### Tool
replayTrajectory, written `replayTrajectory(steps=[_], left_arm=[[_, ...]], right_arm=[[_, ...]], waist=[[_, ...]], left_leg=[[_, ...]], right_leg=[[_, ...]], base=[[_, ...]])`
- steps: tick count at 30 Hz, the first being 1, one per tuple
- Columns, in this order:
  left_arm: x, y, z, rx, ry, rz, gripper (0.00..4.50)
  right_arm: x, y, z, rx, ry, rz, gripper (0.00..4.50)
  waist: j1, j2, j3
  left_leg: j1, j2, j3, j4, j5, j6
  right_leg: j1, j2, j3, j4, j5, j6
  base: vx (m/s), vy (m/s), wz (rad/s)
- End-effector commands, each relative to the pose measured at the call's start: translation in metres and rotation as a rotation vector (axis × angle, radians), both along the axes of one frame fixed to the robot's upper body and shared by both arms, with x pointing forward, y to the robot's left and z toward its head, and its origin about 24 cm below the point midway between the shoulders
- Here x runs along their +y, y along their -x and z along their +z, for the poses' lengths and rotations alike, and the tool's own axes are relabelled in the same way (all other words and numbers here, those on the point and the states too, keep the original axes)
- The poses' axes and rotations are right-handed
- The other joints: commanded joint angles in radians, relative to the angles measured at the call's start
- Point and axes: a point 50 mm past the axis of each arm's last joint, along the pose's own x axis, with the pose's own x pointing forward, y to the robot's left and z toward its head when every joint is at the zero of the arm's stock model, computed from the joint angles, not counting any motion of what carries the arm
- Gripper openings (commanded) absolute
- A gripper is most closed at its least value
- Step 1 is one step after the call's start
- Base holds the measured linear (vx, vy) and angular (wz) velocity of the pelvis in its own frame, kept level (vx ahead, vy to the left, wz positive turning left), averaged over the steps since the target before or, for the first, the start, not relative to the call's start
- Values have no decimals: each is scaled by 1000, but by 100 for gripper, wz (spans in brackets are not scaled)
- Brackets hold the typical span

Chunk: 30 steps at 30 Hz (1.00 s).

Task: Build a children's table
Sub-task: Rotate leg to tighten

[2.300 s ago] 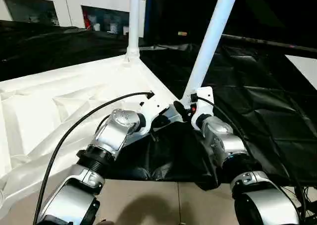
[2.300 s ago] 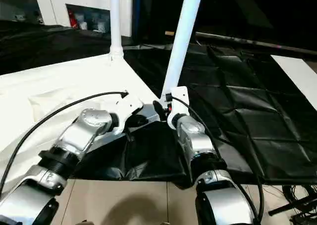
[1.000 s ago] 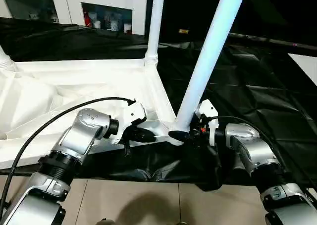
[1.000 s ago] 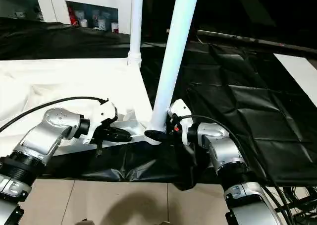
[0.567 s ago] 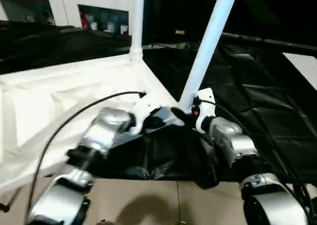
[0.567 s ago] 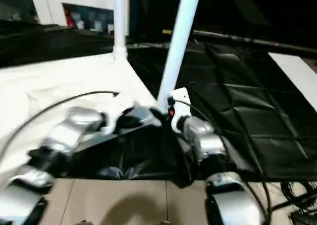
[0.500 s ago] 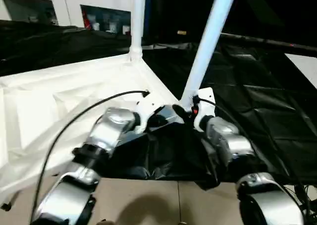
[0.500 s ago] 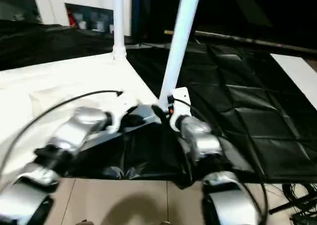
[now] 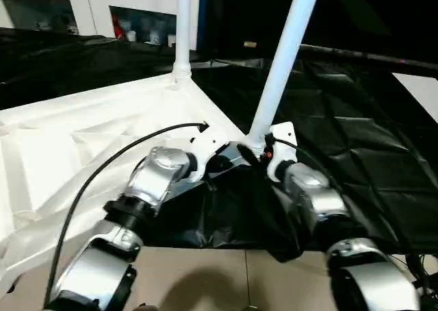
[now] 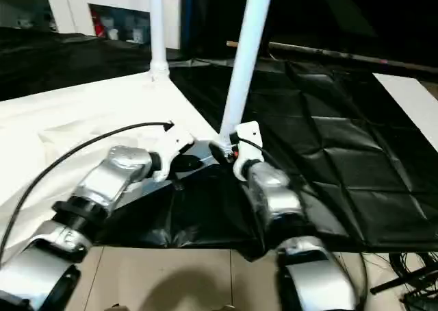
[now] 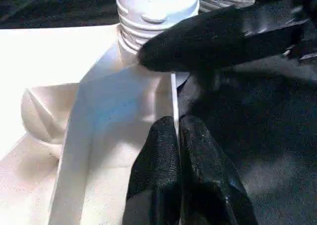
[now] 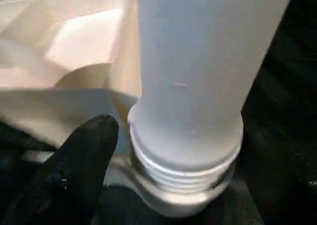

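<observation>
The children's table lies upside down: its white tabletop (image 9: 102, 126) shows its ribbed underside. One white leg (image 9: 183, 30) stands in the far corner. A second leg (image 9: 280, 57) rises from the near corner socket, with its threaded base (image 12: 183, 165) seated there. My left gripper (image 11: 177, 136) is shut on the tabletop's thin rim just beside that socket. My right gripper (image 9: 254, 153) is open around the leg's base, and one black finger (image 12: 79, 160) stands close beside the thread. Its other finger is hidden.
The black-draped work table (image 9: 356, 140) stretches to the right and behind. White cabinets (image 9: 102, 3) line the back wall. A black cable (image 9: 89, 188) runs along my left forearm. Beige floor (image 9: 205, 277) shows below the table's near edge.
The head view has hardly changed. Both grippers stay at the near corner. The right gripper's jaws have widened off the leg's base.
</observation>
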Motion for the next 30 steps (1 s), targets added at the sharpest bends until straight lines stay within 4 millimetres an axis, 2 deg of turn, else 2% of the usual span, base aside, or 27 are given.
replayTrajectory(steps=[1,4,5,6,7,11,13,14,15,16,19,20,25,28,30], left_arm=[[1,7,-2,8,55,-66,0],[8,14,0,19,84,-163,0],[9,18,1,30,105,-207,0],[11,22,3,52,120,-250,0],[15,29,3,85,124,-294,0],[24,36,2,108,109,-326,0],[27,38,2,120,108,-338,0],[28,39,2,123,108,-341,0],[28,39,2,123,108,-342,0],[29,39,2,125,108,-343,0],[32,41,2,129,108,-344,0],[33,42,2,131,107,-343,0],[34,42,2,134,106,-340,0],[31,38,0,113,95,-292,0],[25,32,-2,85,90,-234,0]], right_arm=[[12,8,3,-13,7,202,382],[0,14,4,3,17,296,382],[-2,15,5,3,19,317,382],[-5,16,6,0,18,332,382],[-8,16,9,-2,2,350,382],[-9,22,10,24,-19,436,382],[-9,25,9,34,-22,463,382],[-9,25,9,41,-24,471,357],[-9,26,9,42,-24,473,357],[-9,27,8,48,-19,486,349],[-10,30,5,58,0,512,332],[-10,31,5,62,-3,517,319],[-10,31,6,68,-23,510,289],[-10,26,1,85,-44,403,279],[-10,21,-5,84,-31,284,277]], waist=[[4,4,-66],[3,4,-64],[4,0,-63],[4,2,-64],[3,4,-63],[6,8,-59],[6,7,-61],[6,7,-60],[6,7,-60],[6,3,-61],[7,5,-61],[7,2,-61],[6,3,-61],[6,5,-62],[5,6,-59]], left_leg=[[-21,0,16,-57,-39,73],[-18,0,17,-58,-52,75],[-18,3,16,-59,-60,75],[-18,4,15,-60,-59,74],[-15,6,16,-60,-65,71],[-11,8,19,-62,-80,74],[-14,8,17,-63,-76,65],[-13,6,17,-63,-78,61],[-13,6,17,-63,-78,61],[-15,5,18,-62,-73,57],[-15,6,17,-62,-68,56],[-16,5,17,-63,-62,56],[-15,4,17,-63,-62,54],[-15,4,17,-63,-60,53],[-13,3,18,-64,-73,38]], right_leg=[[75,-70,52,-77,-84,-174],[72,-70,51,-80,-102,-184],[73,-72,51,-80,-124,-182],[73,-73,51,-78,-126,-186],[68,-73,51,-79,-131,-191],[64,-69,52,-79,-123,-208],[68,-71,51,-78,-130,-201],[67,-71,52,-80,-140,-196],[67,-71,52,-80,-140,-196],[68,-71,52,-80,-145,-192],[68,-72,52,-80,-149,-186],[68,-72,51,-79,-148,-184],[68,-71,51,-80,-154,-179],[67,-71,52,-80,-150,-178],[63,-71,52,-85,-187,-169]], base=[[0,0,0],[0,0,0],[0,0,0],[0,0,0],[0,0,0],[0,0,0],[0,0,0],[0,0,0],[0,0,0],[0,0,0],[0,0,0],[0,0,0],[0,0,0],[0,0,0],[0,0,0]])
